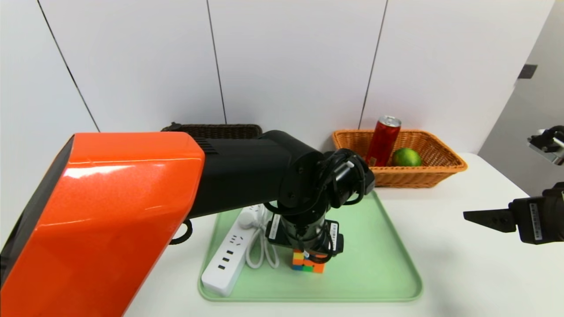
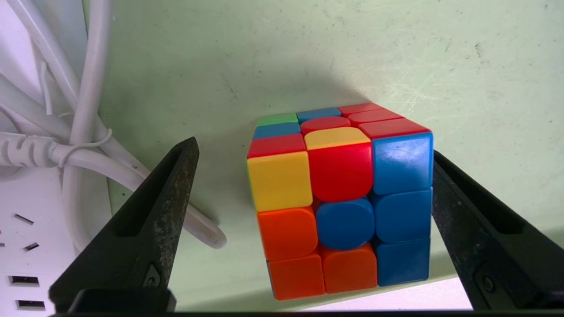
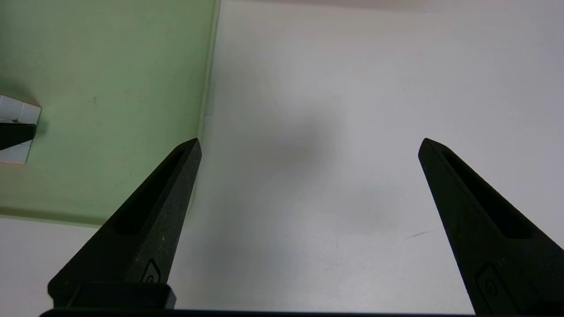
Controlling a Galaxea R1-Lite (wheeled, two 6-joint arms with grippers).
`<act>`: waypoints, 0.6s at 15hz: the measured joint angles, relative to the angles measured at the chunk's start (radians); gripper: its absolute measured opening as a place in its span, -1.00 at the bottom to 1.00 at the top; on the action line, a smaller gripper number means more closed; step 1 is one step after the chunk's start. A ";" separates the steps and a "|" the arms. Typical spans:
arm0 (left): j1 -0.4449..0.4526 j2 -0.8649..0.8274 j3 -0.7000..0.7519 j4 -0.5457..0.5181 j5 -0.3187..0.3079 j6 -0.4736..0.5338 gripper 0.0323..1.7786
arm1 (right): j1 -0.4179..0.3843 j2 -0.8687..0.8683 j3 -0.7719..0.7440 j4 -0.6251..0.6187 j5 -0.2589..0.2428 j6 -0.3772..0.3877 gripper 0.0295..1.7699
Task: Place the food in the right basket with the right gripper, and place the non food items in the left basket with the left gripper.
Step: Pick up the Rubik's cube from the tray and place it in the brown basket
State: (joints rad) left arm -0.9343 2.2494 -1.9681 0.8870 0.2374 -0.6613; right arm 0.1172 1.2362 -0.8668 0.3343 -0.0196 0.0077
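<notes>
A scrambled colour cube (image 1: 308, 262) (image 2: 339, 202) stands on the green tray (image 1: 379, 264) (image 2: 308, 53). My left gripper (image 1: 306, 251) (image 2: 313, 147) reaches down over it, open, with one finger on each side. One finger lies close against the cube's white face and the other stands clear of it. A white power strip (image 1: 224, 259) (image 2: 26, 246) with its coiled cable (image 2: 83, 110) lies on the tray beside the cube. The orange right basket (image 1: 423, 174) holds a red can (image 1: 382, 141) and a green lime (image 1: 406, 157). My right gripper (image 1: 484, 218) (image 3: 309, 141) hovers open and empty over the white table.
The dark brown left basket (image 1: 216, 130) sits at the back, mostly hidden behind my orange left arm. The tray's edge (image 3: 207, 88) runs just beside my right gripper. White wall panels close off the back of the table.
</notes>
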 joint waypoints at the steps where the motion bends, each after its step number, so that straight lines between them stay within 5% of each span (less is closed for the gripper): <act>1: 0.000 0.002 0.000 0.000 0.000 0.001 0.90 | 0.000 0.001 0.000 0.000 -0.001 0.000 0.92; 2: 0.000 0.003 0.000 0.000 0.000 0.002 0.90 | 0.000 0.002 0.000 0.000 -0.001 0.000 0.92; 6: 0.000 0.006 0.000 -0.001 0.000 -0.001 0.17 | 0.001 0.003 0.000 0.000 -0.002 0.000 0.92; 9: 0.000 0.004 0.000 -0.001 0.000 -0.001 0.10 | 0.001 0.003 0.000 0.000 -0.002 0.000 0.92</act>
State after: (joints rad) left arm -0.9343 2.2530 -1.9681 0.8855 0.2374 -0.6628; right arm 0.1179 1.2396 -0.8668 0.3343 -0.0215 0.0077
